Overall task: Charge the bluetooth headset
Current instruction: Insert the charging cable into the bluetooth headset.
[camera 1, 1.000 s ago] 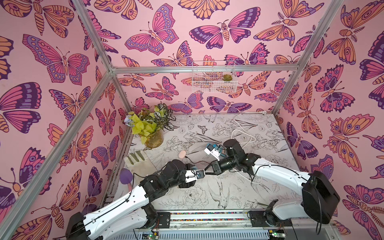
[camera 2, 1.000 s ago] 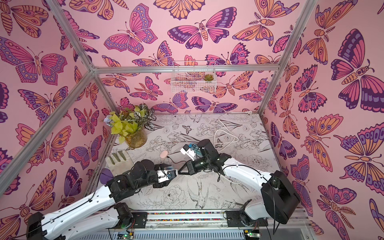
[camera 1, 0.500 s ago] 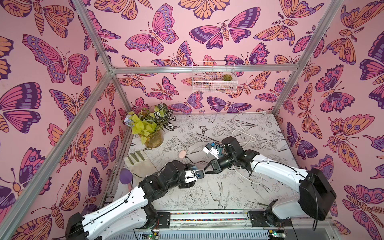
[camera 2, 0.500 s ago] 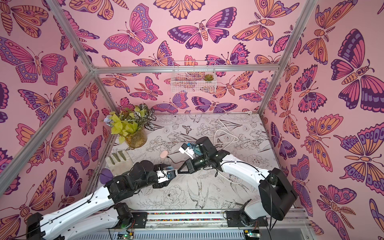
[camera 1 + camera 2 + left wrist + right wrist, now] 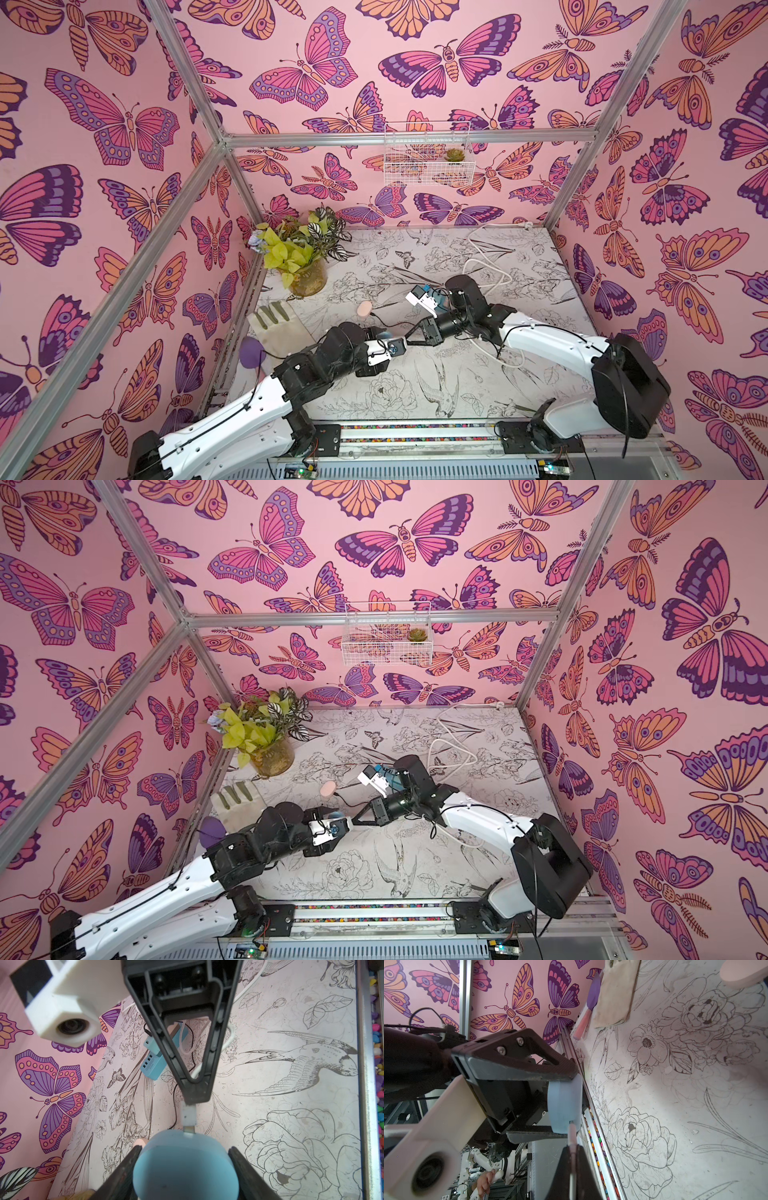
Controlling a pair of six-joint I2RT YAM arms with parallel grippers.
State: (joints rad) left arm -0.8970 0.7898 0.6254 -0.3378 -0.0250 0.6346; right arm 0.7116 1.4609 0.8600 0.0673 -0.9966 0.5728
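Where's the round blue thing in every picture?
Top views: both show the blue case mid-table, where the arms meet.
Left wrist: between the left gripper's jaws.
Right wrist: in those same jaws, seen sideways.
Landmark: the right gripper, holding a pale plug at the case's edge.

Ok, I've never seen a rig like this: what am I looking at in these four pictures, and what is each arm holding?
Two white-and-black robot arms work over a flower-printed table. Both top views look down on the whole booth; each wrist view comes from a camera riding on one arm. The left end effector grips a pale blue rounded headset case by its sides. The right end effector is shut on a small white charging plug, its metal tip at the case's edge; whether it is seated I cannot tell. Also there: a teal multi-port charger, a looped white cable, a glass vase of leaves, a small pink oval object and a beige cloth.
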